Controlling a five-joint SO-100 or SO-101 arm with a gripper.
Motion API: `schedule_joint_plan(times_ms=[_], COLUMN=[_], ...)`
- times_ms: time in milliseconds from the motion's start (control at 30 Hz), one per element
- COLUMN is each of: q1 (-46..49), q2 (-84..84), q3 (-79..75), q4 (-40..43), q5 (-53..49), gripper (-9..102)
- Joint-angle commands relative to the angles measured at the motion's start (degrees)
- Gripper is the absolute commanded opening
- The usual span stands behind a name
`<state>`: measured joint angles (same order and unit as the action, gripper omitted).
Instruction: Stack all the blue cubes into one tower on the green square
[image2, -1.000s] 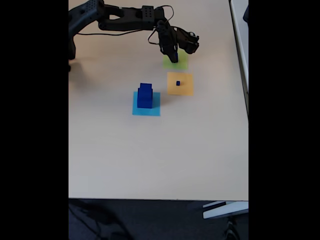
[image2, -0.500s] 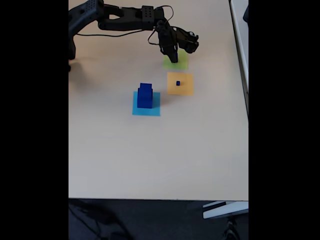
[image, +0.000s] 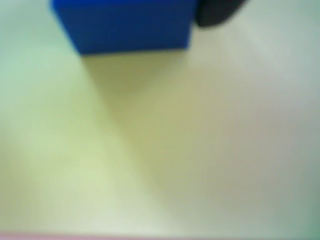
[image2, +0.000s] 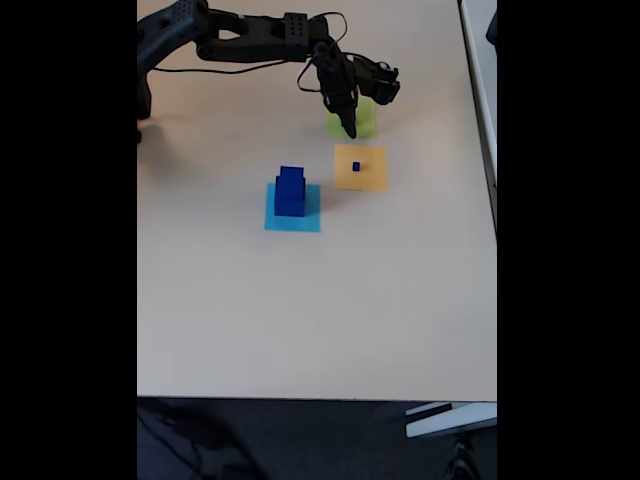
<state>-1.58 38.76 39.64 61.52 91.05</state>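
Blue cubes: in the fixed view a stepped stack of dark blue cubes (image2: 290, 192) stands on the light blue square (image2: 293, 210), near the middle of the surface (image2: 300, 310); the count of cubes in it is too blurred to tell.
Smallest cube: 1 tiny blue cube (image2: 356, 166) sits alone on the orange square (image2: 360, 167), at 3 o'clock from the stack and well apart from it.
Green square: the pale yellow-green sheet (image2: 364, 122) lies at 12 o'clock from the orange square, just beside it, partly covered by the arm.
Pincer: the black pincer (image2: 349, 128) points down over the green square's 9 o'clock side; its jaws are wide and still opening; whether they are holding a cube, I cannot tell.
Wrist view: a blue cube (image: 125, 25) fills the 12 o'clock edge, blurred, above pale green paper (image: 75, 165); a dark rounded shape (image: 215, 12) sits at 1 o'clock, touching the cube's corner in the picture.
Arm: the black arm (image2: 250, 35) reaches from 10 o'clock across the top of the surface.
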Motion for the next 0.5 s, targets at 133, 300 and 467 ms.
schedule_joint_plan(times_ms=[133, 300, 467], q1=[0.9, 2.7, 5.5], q2=[10.0, 11.4, 12.9], q3=[-3.1, -4.6, -4.5], q4=[-1.3, -1.3, -1.0], q5=[-4.4, -8.3, -11.4], gripper=[30, 30, 29])
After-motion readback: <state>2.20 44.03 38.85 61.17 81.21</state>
